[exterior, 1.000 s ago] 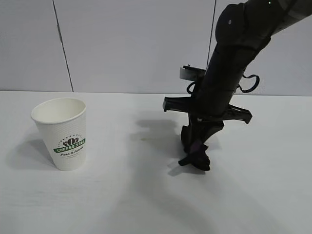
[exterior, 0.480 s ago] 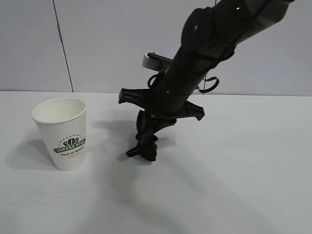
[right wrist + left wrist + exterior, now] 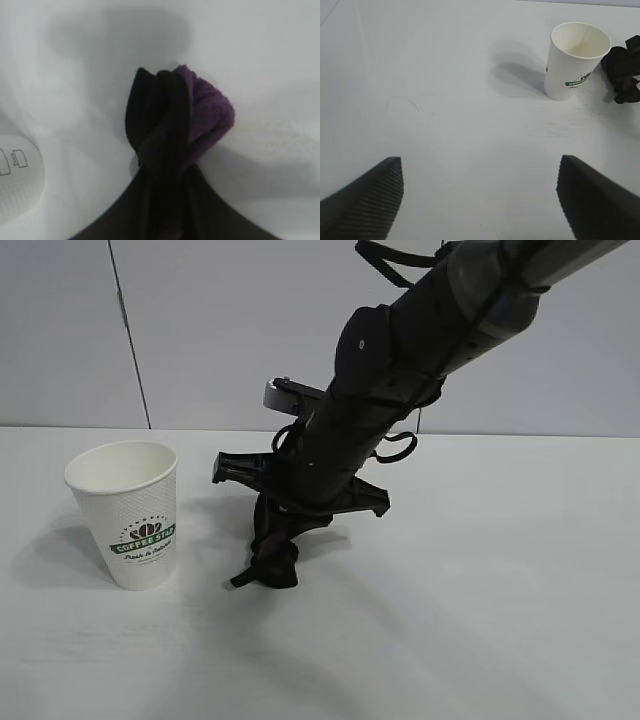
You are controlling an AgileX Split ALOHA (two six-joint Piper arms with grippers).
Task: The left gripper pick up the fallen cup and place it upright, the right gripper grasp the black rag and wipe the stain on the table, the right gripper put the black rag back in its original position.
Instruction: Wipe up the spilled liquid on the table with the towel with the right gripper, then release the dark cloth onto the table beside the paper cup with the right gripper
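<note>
1 bunched black rag (image 3: 272, 562) with purple fold, pinched in right pincer (image 3: 268, 552), left pincer (image 3: 480, 200) wide

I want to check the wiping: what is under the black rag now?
The black rag, pinched by the right gripper, presses on the white table. Any stain beneath is covered; a faint yellowish one shows beside it.

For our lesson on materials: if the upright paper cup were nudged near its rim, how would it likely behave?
The cup would probably tip easily: it looks empty in the left wrist view, and its base is narrower than its mouth. Once down, it would likely roll in a curve, since its wall tapers. Its thin paper wall probably dents under a firm squeeze.
</note>
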